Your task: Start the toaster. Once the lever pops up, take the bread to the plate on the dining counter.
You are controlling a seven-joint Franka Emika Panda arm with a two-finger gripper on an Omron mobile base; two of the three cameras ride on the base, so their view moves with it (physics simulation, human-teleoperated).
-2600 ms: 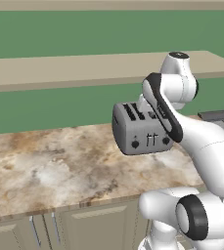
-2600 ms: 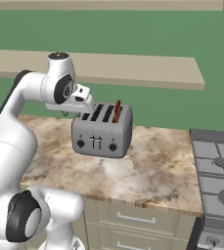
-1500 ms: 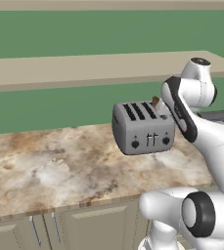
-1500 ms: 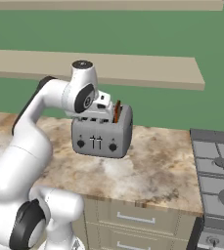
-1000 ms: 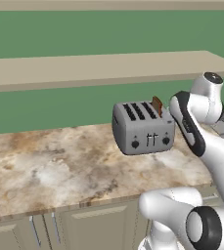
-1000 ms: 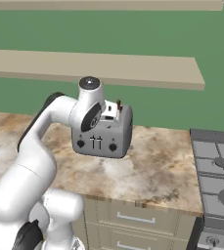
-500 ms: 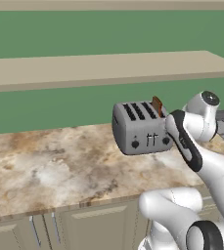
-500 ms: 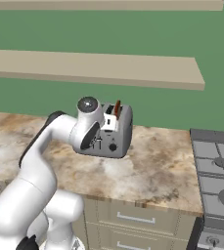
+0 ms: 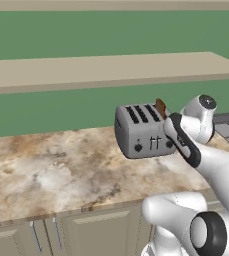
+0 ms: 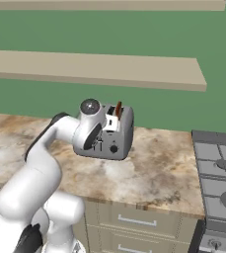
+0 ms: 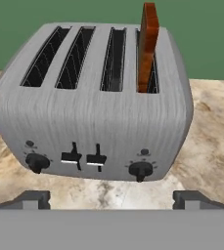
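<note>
The toaster (image 11: 91,102) stands on the marbled counter (image 9: 46,170), near its far edge and toward the right end, close to the stove (image 10: 218,183). Its front panel, with two black knobs and two small levers, faces the near side toward the robot. Its long axis runs left to right along the counter, and the four dark slots on top run front to back, side by side.

The bread (image 11: 147,46) stands upright on edge in the rightmost slot, its flat faces turned left and right. Its upper half rises above the toaster's top; the lower part is sunk in the slot and hidden. In the left base view the bread (image 9: 160,106) shows as a small brown sliver at the toaster's (image 9: 141,130) far right corner.

The gripper (image 11: 111,200) hovers just in front of the toaster's front panel, raised, about level with its top. Its fingers (image 11: 33,199) are spread wide apart with nothing between them; only their tips show at the bottom of the hand view. In the right base view the forearm and wrist cover the left part of the toaster (image 10: 118,133), and the levers are hard to make out there. In the hand view both levers sit at about mid-height of their tracks.
</note>
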